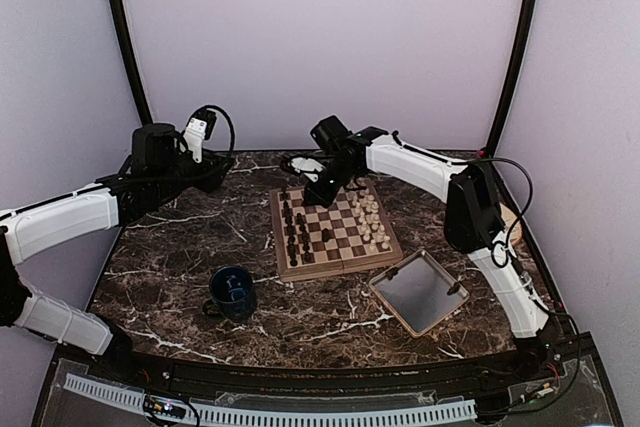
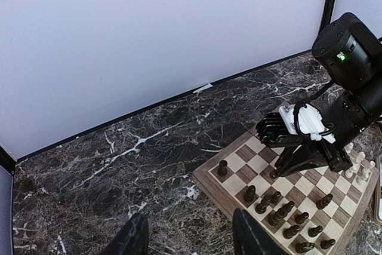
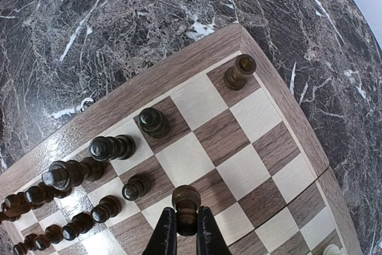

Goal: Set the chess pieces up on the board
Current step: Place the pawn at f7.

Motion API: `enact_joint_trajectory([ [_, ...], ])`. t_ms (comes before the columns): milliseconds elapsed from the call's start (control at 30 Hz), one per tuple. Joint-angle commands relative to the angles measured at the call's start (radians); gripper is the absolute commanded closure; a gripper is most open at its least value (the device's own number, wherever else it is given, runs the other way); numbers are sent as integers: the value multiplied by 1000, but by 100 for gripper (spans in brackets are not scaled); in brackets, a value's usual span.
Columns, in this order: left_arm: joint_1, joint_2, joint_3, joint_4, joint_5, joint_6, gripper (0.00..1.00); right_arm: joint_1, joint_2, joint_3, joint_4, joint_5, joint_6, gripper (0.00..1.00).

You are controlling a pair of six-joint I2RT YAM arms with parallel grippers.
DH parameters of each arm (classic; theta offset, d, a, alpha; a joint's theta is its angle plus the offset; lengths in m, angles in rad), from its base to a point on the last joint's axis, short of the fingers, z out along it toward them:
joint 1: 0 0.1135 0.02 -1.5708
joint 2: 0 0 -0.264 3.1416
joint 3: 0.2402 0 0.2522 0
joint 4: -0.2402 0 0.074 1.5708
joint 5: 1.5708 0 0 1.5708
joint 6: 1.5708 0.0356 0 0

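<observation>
Several dark pieces (image 3: 107,147) crowd beside right gripper (image 3: 186,231), clamped on dark pawn (image 3: 186,204).

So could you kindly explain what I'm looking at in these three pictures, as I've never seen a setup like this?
These are two white robot arms bolted at the near edge of a dark marble table. The wide picture comes from a camera above and behind them; the other two come from cameras on each wrist. On the table sit a wooden chessboard with dark and cream pieces, a blue mug and a grey tray. The right claw is shut on a dark pawn, just above the board. The left claw hangs open and empty over bare marble left of the board; its wrist picture looks across at the right arm working.
</observation>
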Motion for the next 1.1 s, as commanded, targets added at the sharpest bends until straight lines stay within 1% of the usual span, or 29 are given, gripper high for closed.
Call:
enact_joint_trajectory([
  [0,6,-15,-12,23,17,-3,50,20,29,33,63,6,-6,91],
  [267,5,-5,-15,25,28,0,50,30,51,35,110,4,-7,90],
  [667,6,-10,-17,27,29,6,50,37,75,36,124,5,-11,88],
  [733,5,-12,-19,27,29,8,50,37,76,36,125,7,-8,86],
  [800,5,-12,-18,28,28,9,50,37,78,35,127,12,-7,78],
  [867,5,-12,-18,29,29,11,50,37,77,36,127,12,-5,74],
  [1067,6,-13,-18,31,32,15,50,39,73,36,126,13,-2,72],
])
